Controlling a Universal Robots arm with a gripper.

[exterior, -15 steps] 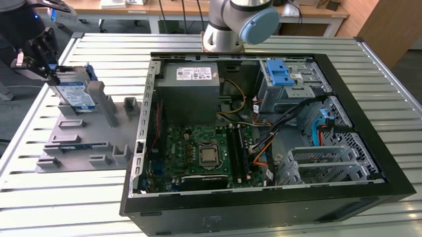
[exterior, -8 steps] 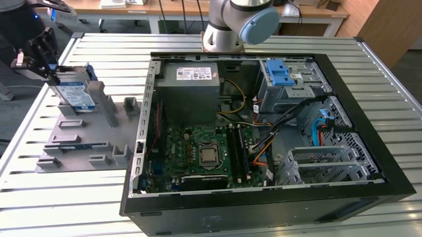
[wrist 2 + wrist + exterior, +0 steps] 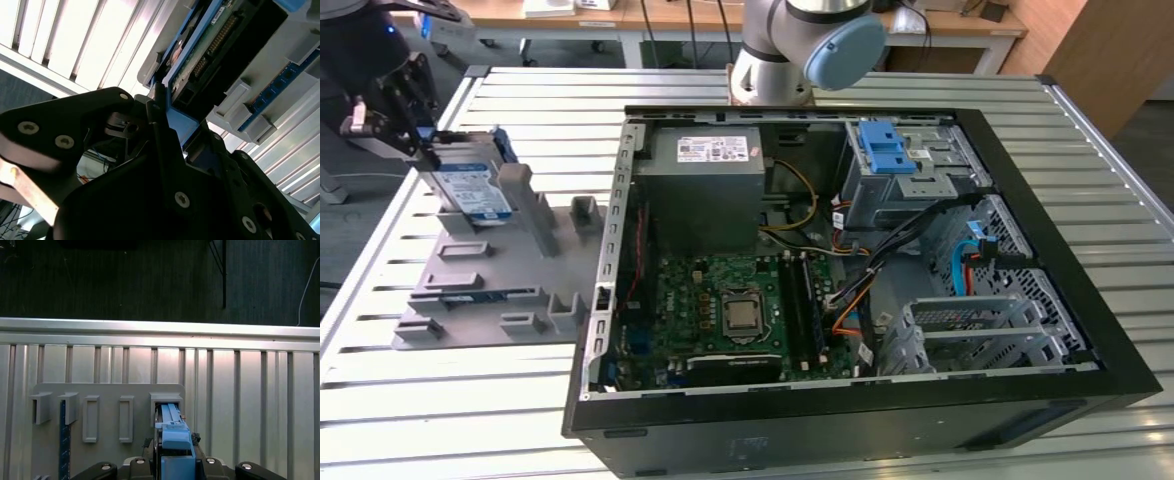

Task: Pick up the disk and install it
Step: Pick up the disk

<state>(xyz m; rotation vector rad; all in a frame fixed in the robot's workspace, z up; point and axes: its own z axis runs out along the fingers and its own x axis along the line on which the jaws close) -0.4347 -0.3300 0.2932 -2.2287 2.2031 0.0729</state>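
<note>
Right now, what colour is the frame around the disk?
Blue. The disk shows it best in the first wrist view.

Exterior view overhead; both wrist views close on disk [image 3: 174, 437]

The disk [image 3: 470, 188] is silver with a white-and-blue label, framed in blue. Its rack [image 3: 520, 300] is plain grey on the surface [image 3: 454, 410] of pale silver ribs. The computer case [image 3: 854, 425] is black, its board [image 3: 720, 300] green, its latch [image 3: 887, 150] blue, its metal box [image 3: 707, 185] grey with a white sticker.
</note>
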